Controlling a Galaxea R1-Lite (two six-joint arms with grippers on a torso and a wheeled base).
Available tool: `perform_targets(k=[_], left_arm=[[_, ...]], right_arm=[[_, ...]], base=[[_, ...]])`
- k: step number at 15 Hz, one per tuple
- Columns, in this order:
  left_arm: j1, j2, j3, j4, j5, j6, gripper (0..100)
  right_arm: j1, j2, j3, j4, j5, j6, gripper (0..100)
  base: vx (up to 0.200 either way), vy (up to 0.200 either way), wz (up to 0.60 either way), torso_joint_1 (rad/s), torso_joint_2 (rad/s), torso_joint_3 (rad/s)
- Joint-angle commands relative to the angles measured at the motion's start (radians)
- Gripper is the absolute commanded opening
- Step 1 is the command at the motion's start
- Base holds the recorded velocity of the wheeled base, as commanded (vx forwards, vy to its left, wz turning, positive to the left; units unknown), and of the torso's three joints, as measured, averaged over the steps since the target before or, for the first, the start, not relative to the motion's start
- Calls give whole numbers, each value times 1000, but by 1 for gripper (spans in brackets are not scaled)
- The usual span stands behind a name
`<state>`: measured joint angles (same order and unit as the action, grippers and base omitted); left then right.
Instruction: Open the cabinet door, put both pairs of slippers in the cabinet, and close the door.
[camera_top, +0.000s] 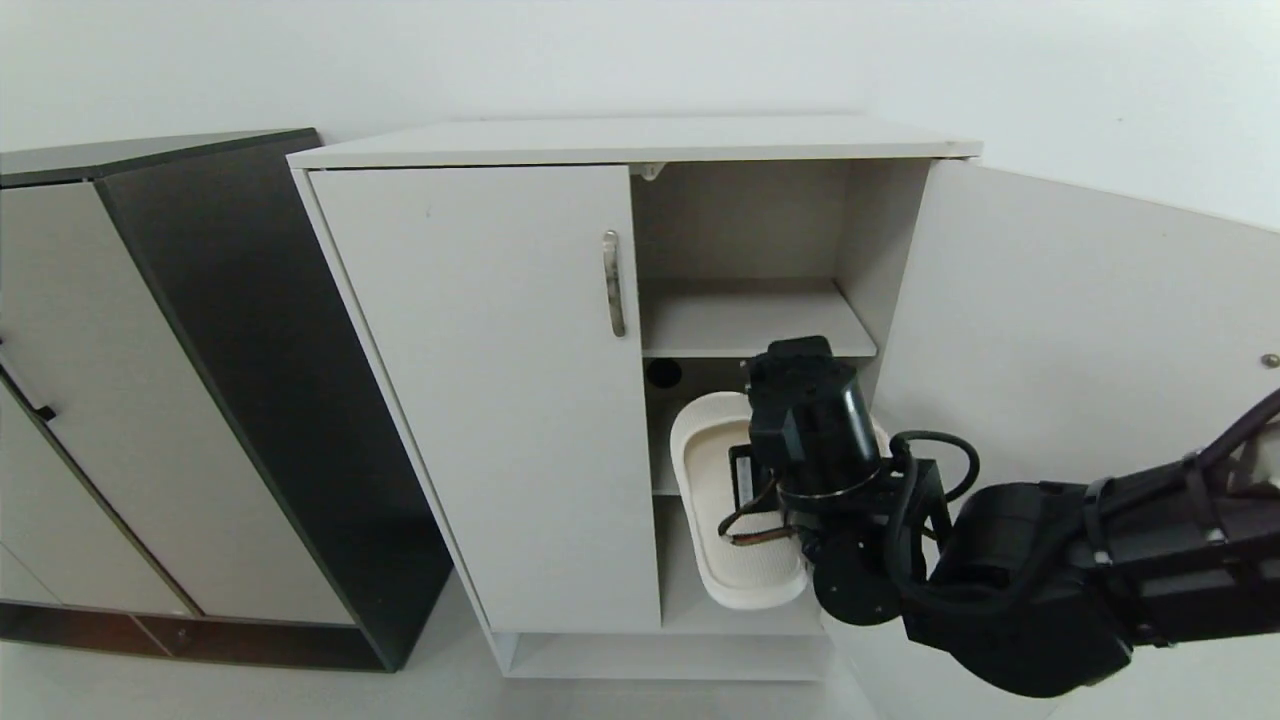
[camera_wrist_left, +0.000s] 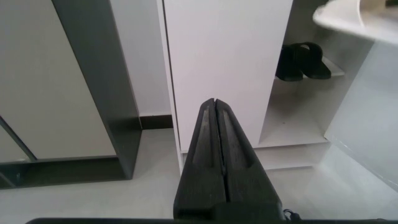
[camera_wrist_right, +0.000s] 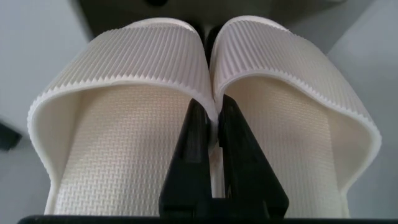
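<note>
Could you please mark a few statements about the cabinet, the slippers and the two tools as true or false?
1. The right door of the cabinet stands open. True.
2. The right tool is shut on the white slippers, pinching their inner edges together. True.
3. The left tool holds the black slippers. False: it is shut on nothing, and the black slippers lie inside the cabinet.
4. The left door is open as well. False: it is closed.
</note>
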<state>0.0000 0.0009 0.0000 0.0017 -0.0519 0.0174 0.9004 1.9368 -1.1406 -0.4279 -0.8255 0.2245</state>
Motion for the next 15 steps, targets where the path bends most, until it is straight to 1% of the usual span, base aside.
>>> perform_targets(k=[1, 3, 6, 12, 15], left_arm=[[0, 1, 0, 0, 0, 1, 0], [0, -1, 0, 0, 0, 1, 0], [0, 1, 0, 0, 0, 1, 0], [0, 1, 0, 0, 0, 1, 0], [0, 1, 0, 0, 0, 1, 0]], right_arm=[[-2, -16, -117, 46, -20, 10, 0], [-6, -15, -157, 66, -21, 4, 0], [-26, -10, -165, 61, -20, -22, 0], [-43, 1, -177, 63, -17, -22, 0], [-43, 1, -177, 61, -17, -22, 0]], base=[[0, 0, 0, 0, 0, 0], [0, 0, 0, 0, 0, 0], [0, 0, 0, 0, 0, 0], [0, 0, 0, 0, 0, 0], [200, 0, 0, -1, 2, 1]])
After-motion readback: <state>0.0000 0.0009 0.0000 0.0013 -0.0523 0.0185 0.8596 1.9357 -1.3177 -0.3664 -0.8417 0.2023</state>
